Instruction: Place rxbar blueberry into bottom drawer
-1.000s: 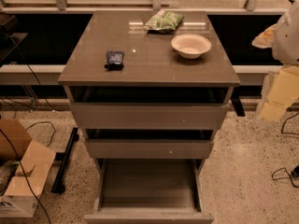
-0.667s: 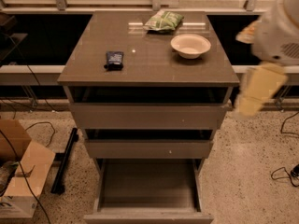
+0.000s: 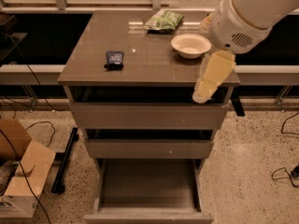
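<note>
The rxbar blueberry [image 3: 114, 59], a small dark navy wrapper, lies flat on the left part of the cabinet top [image 3: 140, 64]. The bottom drawer [image 3: 148, 185] is pulled out at the bottom of the view and its inside shows nothing in it. My gripper [image 3: 207, 87], a pale yellow piece under the white arm [image 3: 252, 13], hangs over the cabinet's front right corner, far to the right of the bar and beside the bowl.
A white bowl [image 3: 190, 45] and a green crinkly bag [image 3: 164, 20] sit at the back right of the top. The two upper drawers [image 3: 147, 116] stand slightly open. A cardboard box [image 3: 21, 171] and cables lie on the floor at left.
My arm has swung in from the right edge toward the left and now reaches over the cabinet's right front corner. The bar, bowl, bag and drawers have not moved.
</note>
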`<action>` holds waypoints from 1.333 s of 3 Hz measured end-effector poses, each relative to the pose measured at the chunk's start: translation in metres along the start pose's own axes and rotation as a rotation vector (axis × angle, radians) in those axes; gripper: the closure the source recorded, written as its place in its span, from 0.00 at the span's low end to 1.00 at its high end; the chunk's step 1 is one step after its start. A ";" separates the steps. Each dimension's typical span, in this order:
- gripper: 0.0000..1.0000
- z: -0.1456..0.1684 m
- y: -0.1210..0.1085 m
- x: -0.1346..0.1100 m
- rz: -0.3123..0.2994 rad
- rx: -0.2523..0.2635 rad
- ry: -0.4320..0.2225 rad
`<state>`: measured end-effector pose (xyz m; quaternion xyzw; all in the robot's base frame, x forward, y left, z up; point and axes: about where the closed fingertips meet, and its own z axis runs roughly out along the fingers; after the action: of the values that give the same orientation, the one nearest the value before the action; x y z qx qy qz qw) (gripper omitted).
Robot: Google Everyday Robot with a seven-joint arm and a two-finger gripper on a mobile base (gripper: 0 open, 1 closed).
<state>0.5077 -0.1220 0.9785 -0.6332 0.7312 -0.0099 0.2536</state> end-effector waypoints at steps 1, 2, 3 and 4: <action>0.00 0.036 -0.024 -0.028 -0.029 -0.033 -0.089; 0.00 0.083 -0.043 -0.053 -0.056 -0.093 -0.152; 0.00 0.083 -0.043 -0.053 -0.056 -0.093 -0.152; 0.00 0.101 -0.046 -0.059 -0.010 -0.071 -0.153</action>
<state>0.5930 -0.0455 0.9266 -0.6441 0.7066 0.0632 0.2859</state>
